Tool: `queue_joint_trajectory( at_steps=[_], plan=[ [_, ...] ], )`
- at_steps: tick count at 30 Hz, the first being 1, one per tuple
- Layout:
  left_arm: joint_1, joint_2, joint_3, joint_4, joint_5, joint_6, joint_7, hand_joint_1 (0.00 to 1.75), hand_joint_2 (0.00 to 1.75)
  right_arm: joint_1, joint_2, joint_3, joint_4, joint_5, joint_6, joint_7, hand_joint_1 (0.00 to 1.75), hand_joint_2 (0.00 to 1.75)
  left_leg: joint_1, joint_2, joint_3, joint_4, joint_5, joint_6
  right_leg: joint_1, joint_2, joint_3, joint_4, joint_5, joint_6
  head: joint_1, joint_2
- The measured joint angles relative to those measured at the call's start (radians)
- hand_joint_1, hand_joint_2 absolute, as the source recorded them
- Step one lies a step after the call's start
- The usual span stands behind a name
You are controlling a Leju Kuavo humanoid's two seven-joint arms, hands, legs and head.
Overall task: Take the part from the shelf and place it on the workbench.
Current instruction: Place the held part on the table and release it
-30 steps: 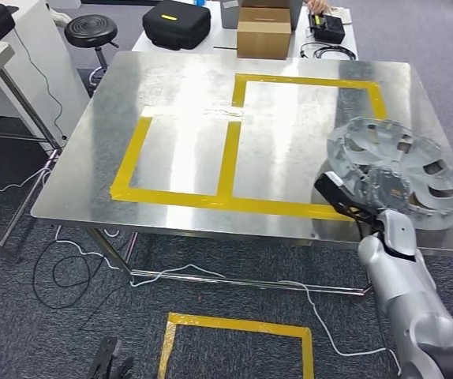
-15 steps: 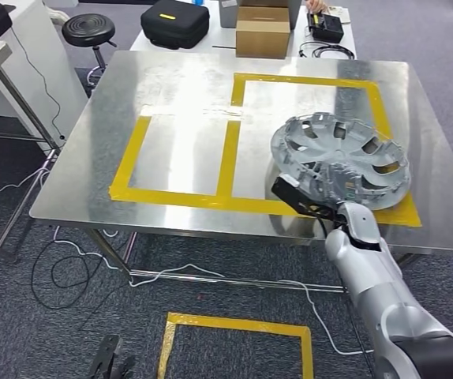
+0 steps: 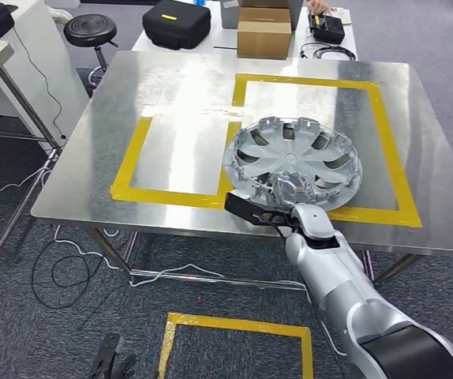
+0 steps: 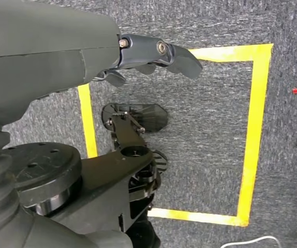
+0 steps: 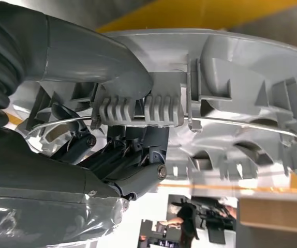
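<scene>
A silver hubcap [image 3: 294, 162] with spoke openings hangs just above the shiny metal workbench [image 3: 170, 95], over the near left part of the right yellow-taped rectangle. My right hand [image 3: 275, 207] grips its near rim from below, dark fingers under the edge. In the right wrist view my thumb [image 5: 100, 57] presses on the hubcap's ribbed inner rim [image 5: 233, 77] and the fingers [image 5: 131, 165] clamp from the other side. My left hand [image 4: 154, 54] hangs above the carpet with its fingers apart, holding nothing.
Two yellow tape rectangles [image 3: 176, 197] mark the bench top. A cardboard box [image 3: 263, 33], a black case [image 3: 176, 21] and a stool [image 3: 90, 30] stand beyond the far edge. Cables [image 3: 69, 272] lie on the carpet by a yellow tape square [image 3: 236, 325].
My right arm has swung the hubcap left across the bench, from its right edge to the near left part of the right taped rectangle. The grip is unchanged.
</scene>
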Motion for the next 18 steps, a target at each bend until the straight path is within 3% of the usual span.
queue_joint_trajectory(
  at_steps=[4,14,18],
  plan=[
    [0.006,0.0,0.001,0.0,0.008,0.004,0.002,0.0,1.75,-0.002,-0.002,0.045,0.017,0.032,0.033,0.039,1.75,1.75,0.0,0.0,0.0,0.0,0.0,0.0,0.0,0.0,0.0,0.0,0.0,0.0,0.0,0.0],
    [0.012,0.002,0.002,0.0,0.012,-0.002,0.006,0.0,1.75,-0.016,-0.003,0.127,0.043,0.054,0.064,0.031,1.75,1.75,0.0,0.0,0.0,0.0,0.0,0.0,0.0,0.0,0.0,-0.001,0.0,0.0,0.0,0.0],
    [0.013,0.002,0.002,0.0,0.014,0.0,0.007,0.0,1.75,-0.02,-0.003,0.14,0.051,0.061,0.066,0.098,1.75,1.75,0.0,0.0,0.001,0.0,0.0,0.0,0.0,0.0,0.0,-0.001,0.0,0.0,0.0,0.0]
  ],
)
